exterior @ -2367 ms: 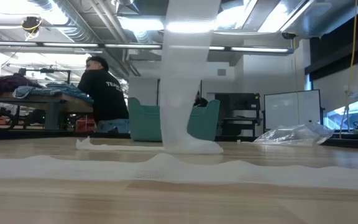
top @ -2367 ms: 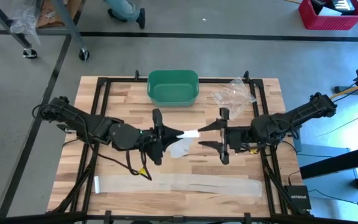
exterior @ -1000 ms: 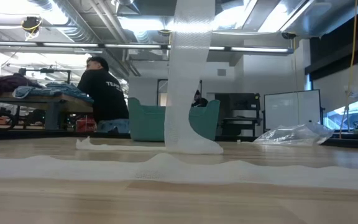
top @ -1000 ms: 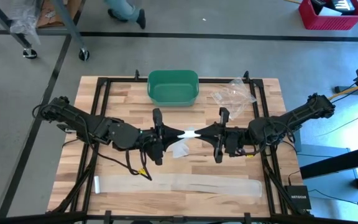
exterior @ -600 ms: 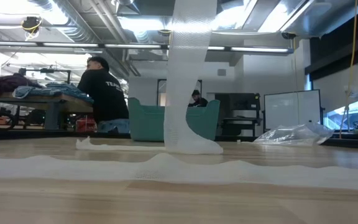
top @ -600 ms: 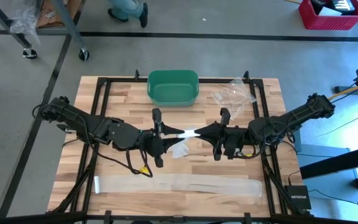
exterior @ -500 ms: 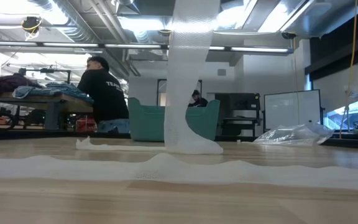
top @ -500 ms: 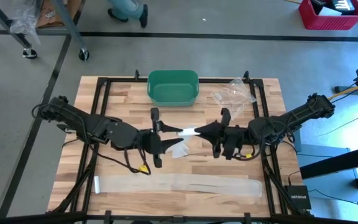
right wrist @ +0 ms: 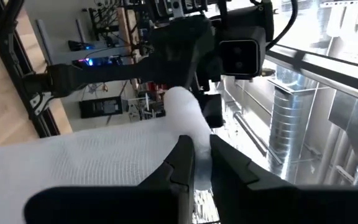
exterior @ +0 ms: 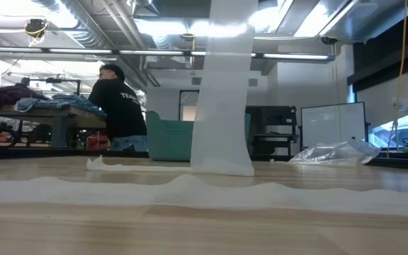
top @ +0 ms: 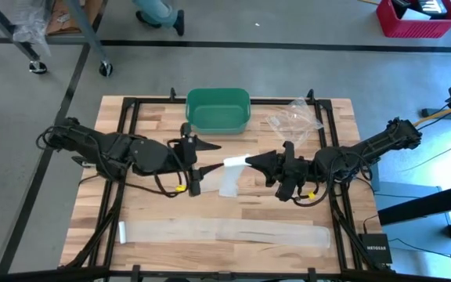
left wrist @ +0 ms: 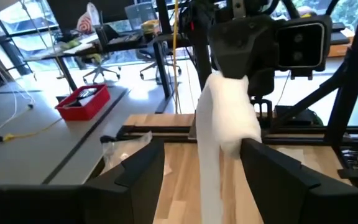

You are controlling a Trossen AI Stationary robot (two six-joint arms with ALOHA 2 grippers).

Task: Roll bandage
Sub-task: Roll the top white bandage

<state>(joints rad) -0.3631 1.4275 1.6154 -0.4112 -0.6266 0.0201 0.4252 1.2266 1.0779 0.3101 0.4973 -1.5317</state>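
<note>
A white bandage strip (exterior: 224, 106) hangs from my right gripper (top: 247, 160), which is shut on its top end over the middle of the table. My left gripper (top: 212, 157) stands open just left of that end and is apart from it. In the left wrist view, the strip (left wrist: 224, 118) shows between the spread fingers of my left gripper (left wrist: 204, 171), with the right gripper behind it. A second bandage strip (top: 225, 233) lies flat along the table's near edge. My right gripper pinches the bandage's bunched top end (right wrist: 188, 121) between its two fingers (right wrist: 184, 163). It comes in about level from the table's right side. The strip hangs below the hold, and its lower end (exterior: 222, 168) rests on the table.
A green bin (top: 218, 110) stands at the far middle of the table. A clear plastic bag (top: 294, 117) lies to the bin's right. A person (exterior: 115, 106) sits in the room beyond the table.
My left gripper has opened and let go of the bandage's top end. My right gripper has shut on that end and taken over the hold. The strip now hangs from it alone, straighter than before, with its lower end still on the table.
</note>
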